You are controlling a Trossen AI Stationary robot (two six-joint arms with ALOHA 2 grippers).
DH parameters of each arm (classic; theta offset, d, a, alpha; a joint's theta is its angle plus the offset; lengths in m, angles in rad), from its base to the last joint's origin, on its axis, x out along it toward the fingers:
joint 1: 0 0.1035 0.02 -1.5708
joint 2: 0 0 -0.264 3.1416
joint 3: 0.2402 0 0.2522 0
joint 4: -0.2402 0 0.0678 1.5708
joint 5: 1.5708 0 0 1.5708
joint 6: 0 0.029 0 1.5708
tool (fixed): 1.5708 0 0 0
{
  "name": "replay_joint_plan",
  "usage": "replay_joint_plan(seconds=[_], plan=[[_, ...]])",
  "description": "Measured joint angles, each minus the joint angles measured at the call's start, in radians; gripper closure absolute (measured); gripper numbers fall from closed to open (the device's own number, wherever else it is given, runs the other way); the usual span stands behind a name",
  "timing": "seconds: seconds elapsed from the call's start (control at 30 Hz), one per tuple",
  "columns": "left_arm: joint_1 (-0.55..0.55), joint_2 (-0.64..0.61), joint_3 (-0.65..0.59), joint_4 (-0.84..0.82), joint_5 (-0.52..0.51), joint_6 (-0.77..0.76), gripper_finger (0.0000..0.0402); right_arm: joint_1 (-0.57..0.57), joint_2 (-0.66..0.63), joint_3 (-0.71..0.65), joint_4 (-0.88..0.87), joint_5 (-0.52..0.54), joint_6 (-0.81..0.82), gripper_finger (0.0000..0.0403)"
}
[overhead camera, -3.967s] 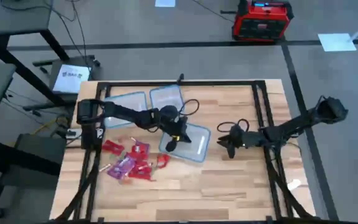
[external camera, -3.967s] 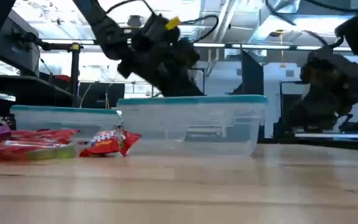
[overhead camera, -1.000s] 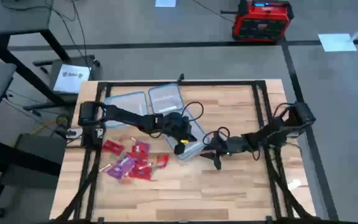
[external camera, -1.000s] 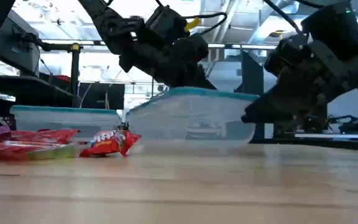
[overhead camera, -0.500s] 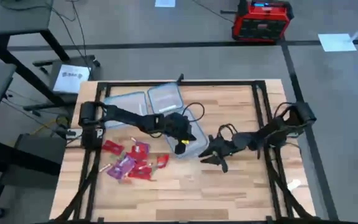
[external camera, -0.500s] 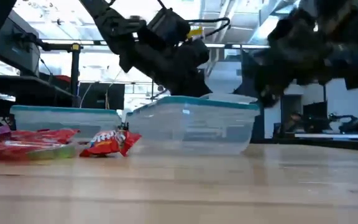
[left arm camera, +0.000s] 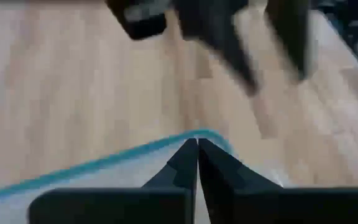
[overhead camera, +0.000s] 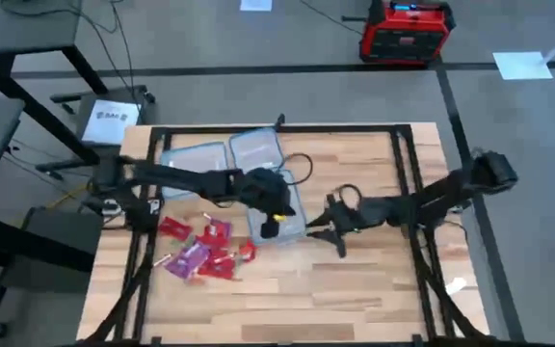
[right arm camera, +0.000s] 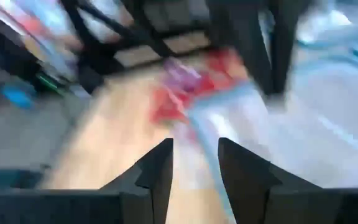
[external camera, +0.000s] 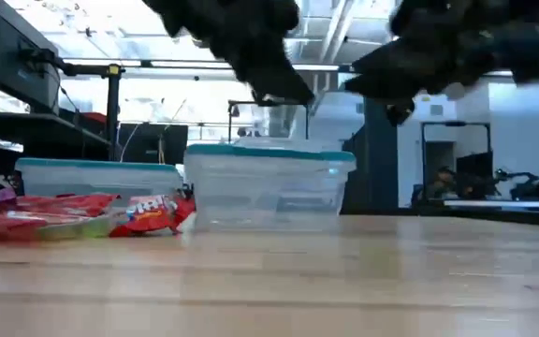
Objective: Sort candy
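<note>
Candy (overhead camera: 205,249): your red, pink and purple pieces sit in a loose pile on the wooden surface (overhead camera: 355,289), lower left of centre in the high view, just left of the near tub.
Near tub (overhead camera: 279,220): clear, bluish rim, middle of the frame, flat on the surface in the low view.
Back tubs (overhead camera: 227,154): two more, side by side, upper centre.
Left gripper (overhead camera: 276,218): over the near tub, jaws pressed together with nothing between them.
Right gripper (overhead camera: 328,229): just right of that tub, jaws apart, nothing in them as far as you can see.
</note>
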Motion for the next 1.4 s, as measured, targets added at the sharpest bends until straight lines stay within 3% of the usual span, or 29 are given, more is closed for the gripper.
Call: replay_joint_plan(seconds=[0.07,0.13,0.3,0.43,0.57,0.77,0.9,1.03,1.17,1.3,1.4], plan=[[0.001,-0.053,-0.029,-0.104,-0.085,0.02,0.0402,-0.023,0.058,0.113,-0.169,0.012,-0.003,0.0287],[0.023,-0.1,-0.103,-0.122,-0.101,0.01,0.0402,-0.042,0.124,0.191,-0.192,-0.004,0.0,0.0287],[0.087,-0.126,-0.363,0.101,-0.033,-0.104,0.0402,-0.071,0.3,0.243,-0.206,-0.072,0.068,0.0287],[0.08,-0.131,-0.457,0.219,0.008,-0.207,0.0402,-0.088,0.322,0.253,-0.261,-0.086,0.062,0.0287],[0.024,-0.129,-0.465,0.243,0.027,-0.301,0.0402,-0.121,0.255,0.247,-0.368,-0.089,-0.055,0.0287],[-0.076,-0.125,-0.462,0.416,0.037,-0.365,0.0402,-0.241,0.129,0.242,-0.445,-0.068,-0.171,0.0287],[-0.089,-0.144,-0.374,0.418,0.021,-0.315,0.0402,-0.274,0.06,0.242,-0.444,-0.064,-0.122,0.0287],[-0.08,-0.179,-0.279,0.267,-0.014,-0.156,0.0402,-0.188,-0.002,0.241,-0.375,-0.091,-0.026,0.0287],[-0.017,-0.183,-0.283,0.119,-0.039,-0.039,0.0402,-0.07,0.076,0.202,-0.202,-0.109,0.007,0.0287],[0.059,-0.163,-0.353,0.119,0.062,-0.113,0.0402,-0.05,0.202,0.198,-0.177,-0.088,0.034,0.0287],[0.066,-0.159,-0.404,0.118,0.076,-0.185,0.0402,-0.059,0.258,0.199,-0.167,-0.084,0.028,0.0287]])
